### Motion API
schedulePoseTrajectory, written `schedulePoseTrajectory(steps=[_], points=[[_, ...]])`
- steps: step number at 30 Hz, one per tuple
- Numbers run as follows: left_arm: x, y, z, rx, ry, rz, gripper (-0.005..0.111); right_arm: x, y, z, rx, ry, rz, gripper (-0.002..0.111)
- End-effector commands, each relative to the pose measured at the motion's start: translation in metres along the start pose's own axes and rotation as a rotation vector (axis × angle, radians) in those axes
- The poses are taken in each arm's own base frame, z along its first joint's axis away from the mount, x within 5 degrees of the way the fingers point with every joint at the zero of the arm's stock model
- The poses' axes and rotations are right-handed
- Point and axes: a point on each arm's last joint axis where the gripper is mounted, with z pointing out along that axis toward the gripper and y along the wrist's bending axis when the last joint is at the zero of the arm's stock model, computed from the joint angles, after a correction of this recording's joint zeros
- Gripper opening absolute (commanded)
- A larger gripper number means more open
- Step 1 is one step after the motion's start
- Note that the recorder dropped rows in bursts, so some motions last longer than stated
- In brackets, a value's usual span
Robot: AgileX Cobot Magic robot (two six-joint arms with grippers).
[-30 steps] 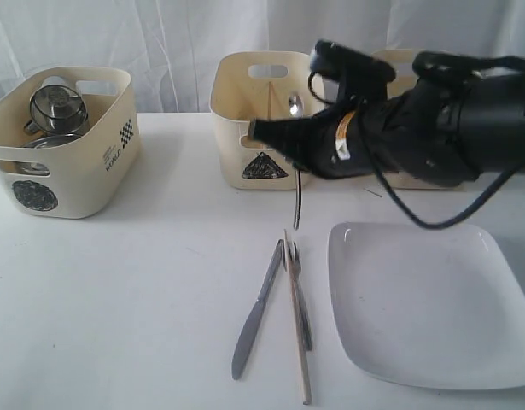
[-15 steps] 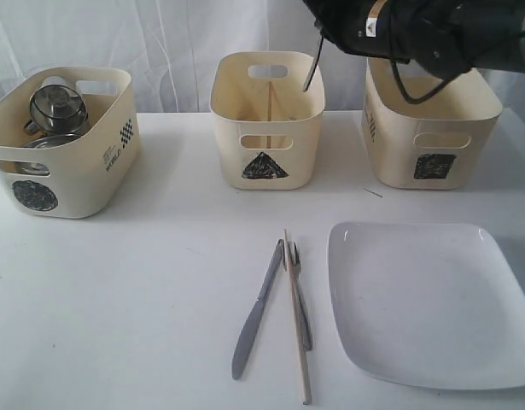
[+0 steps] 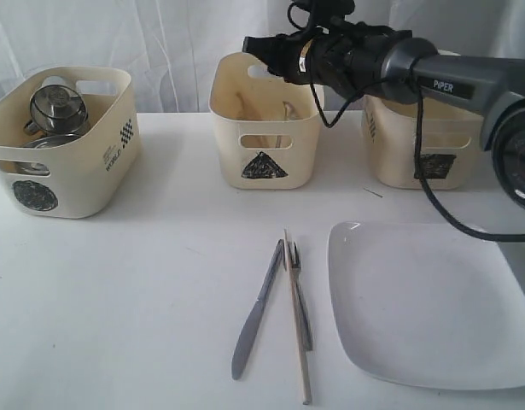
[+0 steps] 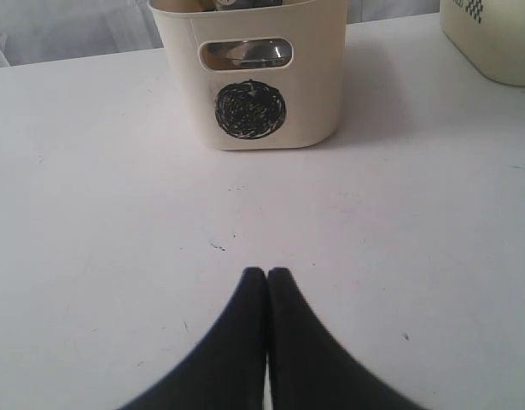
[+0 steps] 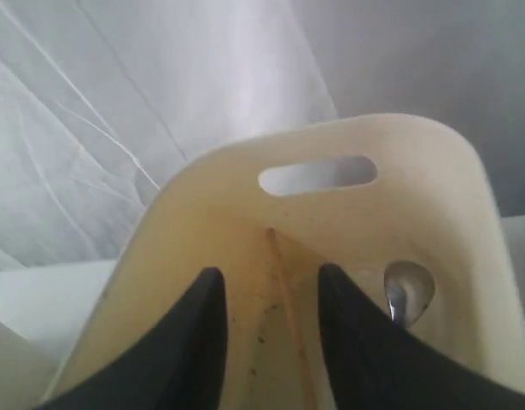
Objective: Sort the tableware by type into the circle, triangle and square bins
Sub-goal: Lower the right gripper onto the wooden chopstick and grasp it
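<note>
My right gripper hangs open and empty over the triangle bin. Inside that bin a steel spoon leans on the wall beside one wooden chopstick. On the table lie a steel knife, a fork and another chopstick, close together left of the large white square plate. The circle bin holds a steel mug and a steel bowl. My left gripper is shut over bare table, facing the circle bin, and is out of the exterior view.
The square bin stands behind the plate, partly hidden by my right arm. White curtains hang behind the bins. A bin corner shows at the edge of the left wrist view.
My right gripper carried the spoon from in front of the triangle bin to above it and opened. The spoon now rests inside that bin. The left gripper stayed shut.
</note>
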Motion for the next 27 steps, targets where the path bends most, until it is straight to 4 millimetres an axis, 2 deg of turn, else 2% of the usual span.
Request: schedulePoseTrajectory(steps=[1, 5, 8, 12, 16, 19, 22, 27], points=[[0.001, 0.0, 0.0, 0.002, -0.005, -0.01, 0.0, -0.011, 0.017, -0.037, 0.061, 0.112, -0.233, 0.035], [0.001, 0.0, 0.0, 0.002, -0.005, -0.01, 0.0, 0.007, 0.03, -0.076, 0.038, 0.34, -0.347, 0.032], [0.001, 0.0, 0.0, 0.002, -0.005, -0.01, 0.0, 0.024, 0.031, -0.11, 0.032, 0.501, -0.394, 0.032], [0.001, 0.0, 0.0, 0.002, -0.005, -0.01, 0.0, 0.055, 0.031, -0.153, 0.049, 0.689, -0.418, 0.032], [0.001, 0.0, 0.0, 0.002, -0.005, -0.01, 0.0, 0.092, 0.04, -0.185, 0.027, 0.819, -0.468, 0.032], [0.001, 0.0, 0.0, 0.002, -0.005, -0.01, 0.0, 0.122, 0.044, -0.196, 0.005, 0.88, -0.518, 0.032], [0.001, 0.0, 0.0, 0.002, -0.005, -0.01, 0.0, 0.142, 0.046, -0.197, 0.014, 0.886, -0.47, 0.032], [0.001, 0.0, 0.0, 0.002, -0.005, -0.01, 0.0, 0.151, 0.045, -0.186, 0.007, 0.849, -0.492, 0.032]])
